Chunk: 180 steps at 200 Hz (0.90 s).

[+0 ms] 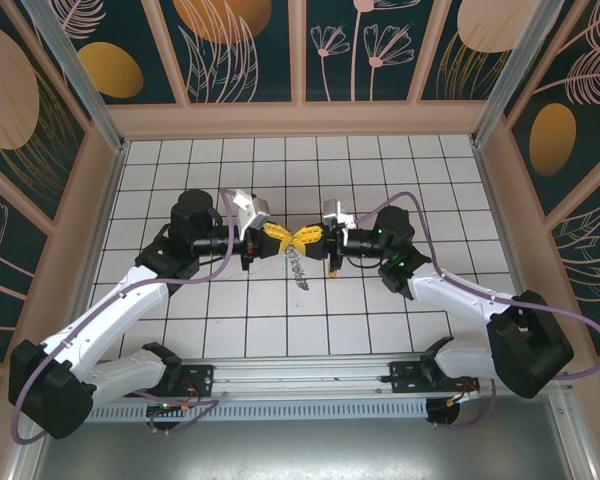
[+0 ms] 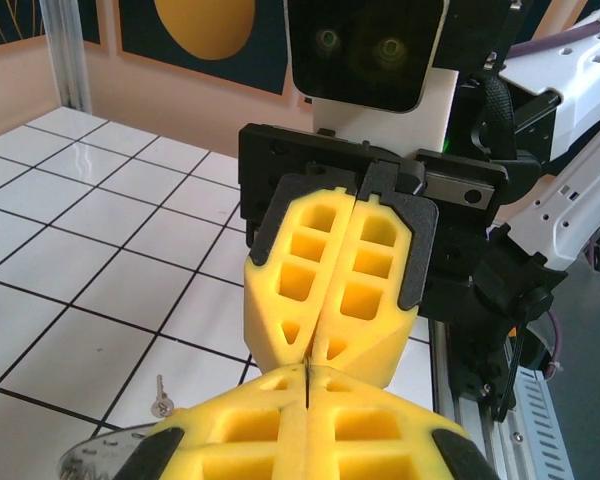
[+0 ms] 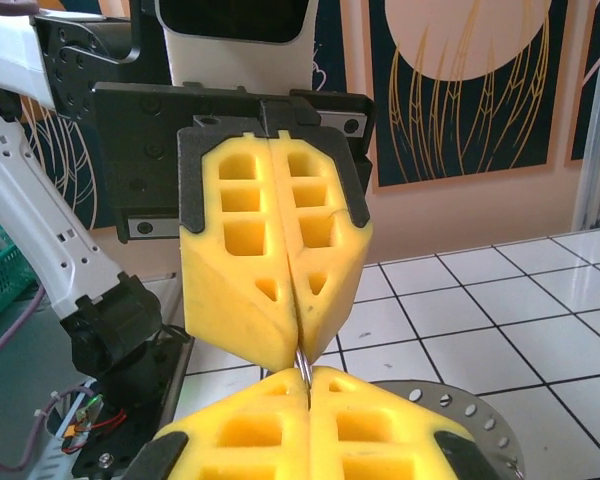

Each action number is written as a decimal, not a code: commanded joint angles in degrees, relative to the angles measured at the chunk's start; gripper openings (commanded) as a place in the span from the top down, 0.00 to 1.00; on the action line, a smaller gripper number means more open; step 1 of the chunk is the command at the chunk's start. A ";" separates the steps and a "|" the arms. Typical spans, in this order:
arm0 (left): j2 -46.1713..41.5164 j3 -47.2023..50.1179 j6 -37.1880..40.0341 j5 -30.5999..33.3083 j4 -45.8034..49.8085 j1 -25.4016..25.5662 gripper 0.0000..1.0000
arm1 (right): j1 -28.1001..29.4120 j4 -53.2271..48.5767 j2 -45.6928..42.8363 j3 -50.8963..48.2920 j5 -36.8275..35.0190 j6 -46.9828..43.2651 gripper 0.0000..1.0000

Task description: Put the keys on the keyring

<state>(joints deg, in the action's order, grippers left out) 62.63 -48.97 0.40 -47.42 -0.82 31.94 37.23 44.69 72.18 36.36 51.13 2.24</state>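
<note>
My two grippers meet tip to tip above the middle tiles, the left gripper (image 1: 283, 238) facing the right gripper (image 1: 305, 236). Both are shut on the keyring (image 3: 302, 362), a thin silvery wire loop pinched between the yellow tips. In the left wrist view it shows as a thin dark edge (image 2: 308, 368) in the slit of my left gripper (image 2: 308, 378). A grey flat perforated piece (image 3: 450, 402) hangs from it, seen dangling as a silvery strip (image 1: 298, 266). My right gripper (image 3: 308, 380) has its jaws pressed together on the wire. One small key (image 2: 161, 397) hangs at the edge of the grey piece, above the white tiles.
White tiled floor (image 1: 280, 160) with dark grout, walled by peach-framed patterned panels (image 1: 300, 50). The metal rail (image 1: 310, 385) with both arm bases runs along the near edge. Purple cables (image 1: 450, 270) loop beside the right arm.
</note>
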 commanded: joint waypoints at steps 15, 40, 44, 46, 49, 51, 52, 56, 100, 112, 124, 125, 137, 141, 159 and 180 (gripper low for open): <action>0.19 -2.95 2.09 0.91 1.95 0.56 1.00 | 0.65 -0.40 -1.03 2.25 -0.58 -2.38 1.00; 0.23 -4.59 5.76 6.51 9.31 0.59 0.94 | 1.00 -13.08 -3.29 5.15 -5.52 -10.62 1.00; 0.34 -4.97 6.32 7.49 10.57 0.58 0.91 | 1.27 -15.89 -3.50 5.96 -6.47 -12.22 1.00; 0.37 -5.03 6.64 7.99 11.21 0.62 0.89 | 1.33 -17.19 -3.60 6.48 -7.01 -13.02 1.00; 0.43 -5.26 6.99 8.60 11.95 0.58 0.87 | 1.54 -19.28 -3.67 7.14 -7.67 -14.24 1.00; 0.44 -5.33 7.22 8.95 12.46 0.58 0.85 | 1.59 -20.43 -3.66 7.56 -8.08 -14.98 1.00; 0.46 -5.34 7.32 9.16 12.62 0.58 0.84 | 1.65 -21.31 -3.64 7.75 -8.38 -15.33 1.00; 0.42 -5.51 7.55 10.01 13.33 0.58 0.80 | 1.88 -23.95 -3.70 8.76 -9.37 -16.96 1.00; -0.58 -5.78 10.15 14.88 16.76 0.63 0.68 | 4.66 -41.21 -2.93 16.36 -17.54 -25.13 1.00; -0.58 -6.11 11.12 15.24 17.86 0.66 0.67 | 5.59 -44.60 -2.30 18.23 -19.12 -26.41 1.00; -0.42 -6.41 12.18 15.81 19.26 0.64 0.66 | 6.46 -48.09 -1.33 20.43 -20.92 -27.46 1.00; -0.41 -6.45 12.31 15.93 19.36 0.65 0.66 | 6.54 -48.37 -1.25 20.65 -21.04 -27.51 1.00; -0.40 -6.38 13.12 16.40 20.35 0.63 0.66 | 7.26 -51.28 -0.45 22.52 -21.84 -28.31 1.00; -0.36 -6.42 13.26 16.50 20.54 0.59 0.66 | 7.47 -52.03 -0.23 22.91 -21.86 -28.38 1.00; -0.88 -6.40 13.74 16.47 20.94 0.66 0.66 | 8.23 -54.31 0.43 24.41 -21.87 -28.76 1.00; -1.76 -6.46 14.18 16.49 20.95 0.66 0.66 | 9.20 -56.96 1.05 25.98 -21.44 -29.04 1.00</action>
<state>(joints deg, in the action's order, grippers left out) 62.61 -53.69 12.43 -31.77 18.33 32.27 45.17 -7.66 72.62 58.98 30.15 -24.80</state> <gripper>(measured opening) 0.338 0.044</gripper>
